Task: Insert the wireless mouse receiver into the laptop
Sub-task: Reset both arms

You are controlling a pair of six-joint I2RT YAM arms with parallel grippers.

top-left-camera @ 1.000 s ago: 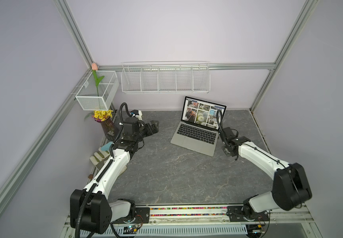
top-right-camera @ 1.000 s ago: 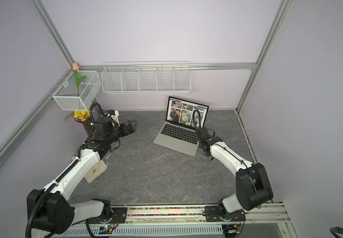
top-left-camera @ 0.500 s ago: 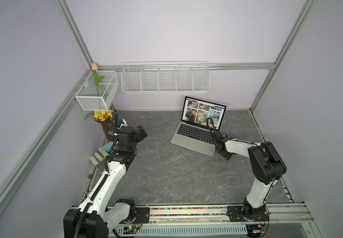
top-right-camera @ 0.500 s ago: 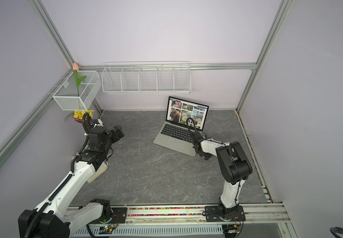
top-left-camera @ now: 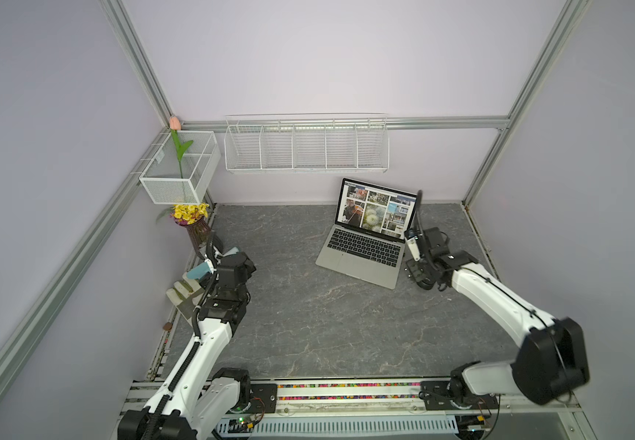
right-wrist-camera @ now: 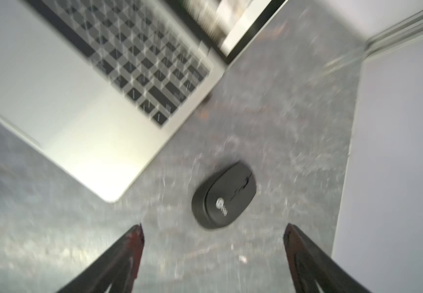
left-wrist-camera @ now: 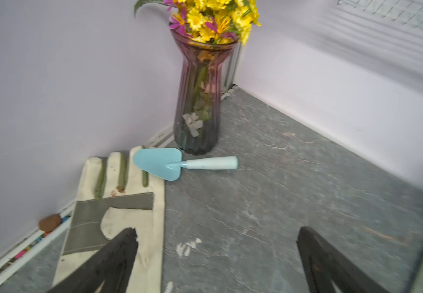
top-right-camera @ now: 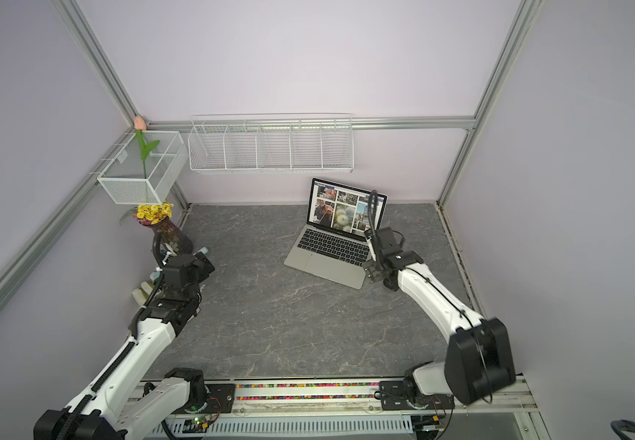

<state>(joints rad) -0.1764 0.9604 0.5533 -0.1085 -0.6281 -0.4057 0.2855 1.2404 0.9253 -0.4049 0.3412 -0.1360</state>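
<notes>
Grey marbled stone forms the tabletop [top-left-camera: 308, 324] inside a lilac-walled, aluminium-framed cell. The slim silver laptop [top-left-camera: 365, 244] with black keys stands open toward the back wall, its screen showing a grid of photos.

The right gripper [right-wrist-camera: 213, 228] hangs just beside the laptop's near corner on the right arm's side, its jaws spread wide with nothing between them. A black oval mouse [right-wrist-camera: 224, 195] lies on the stone close to that same corner. A tiny dark stub [right-wrist-camera: 206, 98] touches the laptop's side edge near the hinge. It is probably the wireless mouse receiver sitting in its port, though the blur there prevents certainty.

Well away from the laptop, the left gripper [left-wrist-camera: 216, 230] is also fully open and empty. It is above a cream work glove [left-wrist-camera: 119, 203], near a pale blue trowel [left-wrist-camera: 164, 163] and a purple glass vase [left-wrist-camera: 197, 101] of yellow flowers.

The main risk is a half-seated receiver. A low sweep of the right arm could clip the mouse or nudge the laptop, levering the stub loose or bending it in the port.
</notes>
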